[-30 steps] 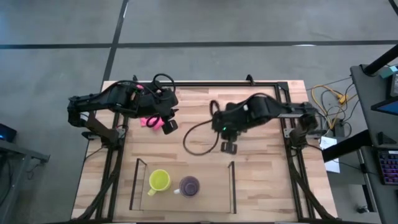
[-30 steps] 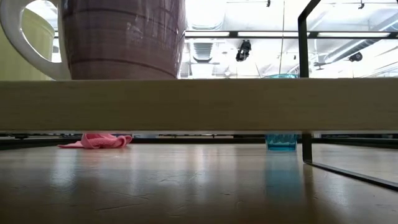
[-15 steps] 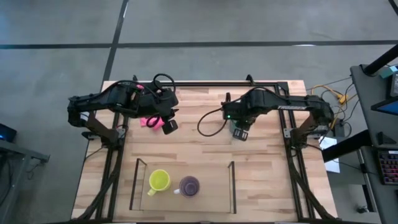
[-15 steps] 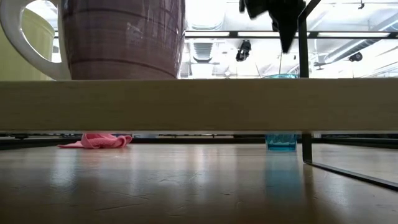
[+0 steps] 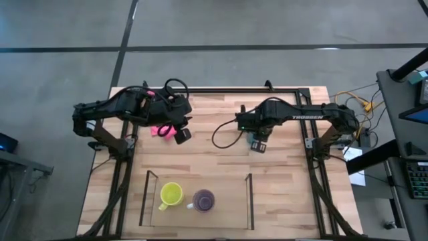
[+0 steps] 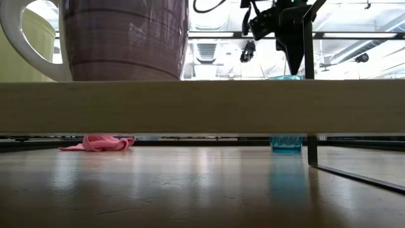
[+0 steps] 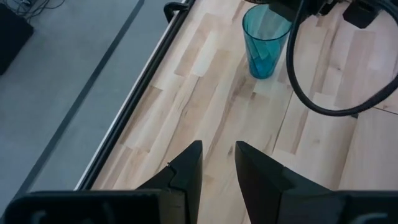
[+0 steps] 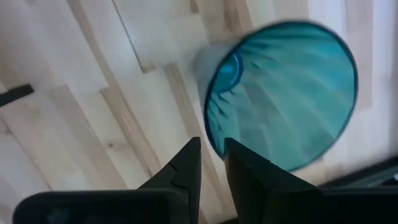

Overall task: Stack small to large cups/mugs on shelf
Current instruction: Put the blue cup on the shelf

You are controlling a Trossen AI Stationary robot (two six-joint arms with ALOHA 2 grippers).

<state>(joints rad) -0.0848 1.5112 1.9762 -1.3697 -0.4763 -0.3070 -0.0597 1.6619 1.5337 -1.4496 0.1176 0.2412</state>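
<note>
**Right claw over the teal tumbler, fingers nearly together**

I'm hanging my right gripper (image 5: 259, 142) above the teal tumbler (image 7: 266, 42), which stands upright on the bare table at the far side, well apart from the shelf (image 5: 249, 201). Its long axis runs straight up toward me; my wrist camera looks down into the open mouth, with the rim just past my fingertips (image 8: 186, 163). My fingers sit close, only a thin slit between them, holding nothing. I judge they must spread wider before I can drop around that wall, or else pinch the rim on one side.

The yellow mug (image 5: 170, 195) and the purple mug (image 5: 203, 199) already stand side by side in the shelf, with free base left toward my side of it. So the tumbler has to travel from the back of the table to the near edge.

My left gripper (image 5: 180, 133) waits by the pink cloth (image 5: 161, 130), fingers narrowly apart and empty, farther from the tumbler than I am.
</note>
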